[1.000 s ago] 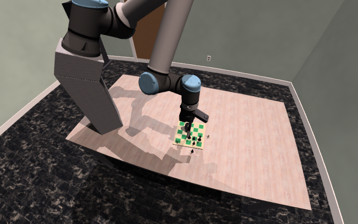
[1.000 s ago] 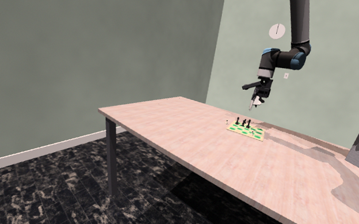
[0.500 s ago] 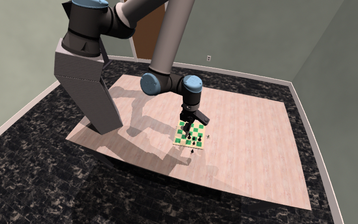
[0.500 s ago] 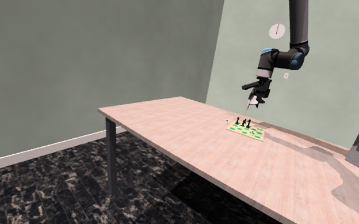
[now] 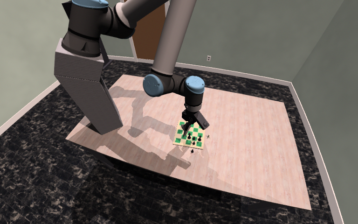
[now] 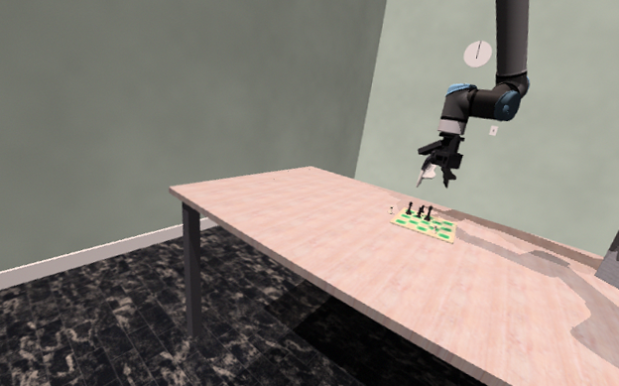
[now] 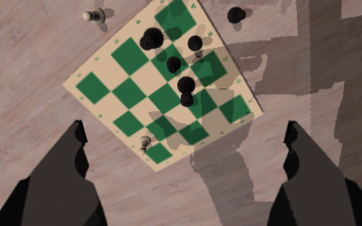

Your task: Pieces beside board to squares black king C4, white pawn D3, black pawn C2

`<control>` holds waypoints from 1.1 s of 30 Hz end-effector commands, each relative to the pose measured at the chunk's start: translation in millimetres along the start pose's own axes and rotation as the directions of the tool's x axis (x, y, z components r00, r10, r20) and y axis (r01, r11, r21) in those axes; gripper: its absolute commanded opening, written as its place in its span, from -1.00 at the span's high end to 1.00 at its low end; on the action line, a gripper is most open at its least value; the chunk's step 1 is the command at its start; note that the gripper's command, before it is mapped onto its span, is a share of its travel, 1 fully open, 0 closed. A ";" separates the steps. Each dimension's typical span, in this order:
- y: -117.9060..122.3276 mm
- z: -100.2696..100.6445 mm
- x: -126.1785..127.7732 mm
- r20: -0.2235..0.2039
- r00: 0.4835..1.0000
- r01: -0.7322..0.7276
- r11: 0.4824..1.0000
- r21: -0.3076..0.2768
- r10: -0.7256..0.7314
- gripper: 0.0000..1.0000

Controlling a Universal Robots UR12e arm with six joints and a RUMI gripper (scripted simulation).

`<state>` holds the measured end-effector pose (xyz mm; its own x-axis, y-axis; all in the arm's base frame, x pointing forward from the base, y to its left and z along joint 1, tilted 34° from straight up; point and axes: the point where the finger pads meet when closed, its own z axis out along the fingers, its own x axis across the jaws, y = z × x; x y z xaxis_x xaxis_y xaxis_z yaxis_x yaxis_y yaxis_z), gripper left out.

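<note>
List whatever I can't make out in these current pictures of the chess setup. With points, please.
- Board letters and numbers: too small in the top and exterior views, blurry in the wrist view.
- Light piece on the board (image 7: 145, 141): its type, too small and blurred in the wrist view.
- Robot's upper arm: cut off by the top edge in the exterior view.

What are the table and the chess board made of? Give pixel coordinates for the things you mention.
The table (image 5: 245, 147) (image 6: 317, 225) looks like pale pinkish wood, maybe a wood-look sheet, because fine grain lines run along it. The board (image 5: 175, 142) (image 6: 448, 240) (image 7: 156, 167) could be painted wood or plastic: its squares are flat green and cream, without shine.
</note>
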<state>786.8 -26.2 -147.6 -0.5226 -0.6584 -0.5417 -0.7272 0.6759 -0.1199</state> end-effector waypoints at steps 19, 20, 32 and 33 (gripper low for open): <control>-15.4 5.9 -4.9 0.001 0.760 -0.650 0.760 0.005 0.650 -1.00; -16.0 6.2 -5.3 0.001 0.733 -0.680 0.733 0.005 0.680 -1.00; -21.4 9.6 -11.0 0.003 0.398 -0.917 0.398 0.004 0.917 -1.00; -21.8 9.9 -11.7 0.003 0.358 -0.934 0.358 0.004 0.934 -1.00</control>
<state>810.1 -30.2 -147.8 -0.8916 0.2629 -0.3686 0.0940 0.9038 0.4175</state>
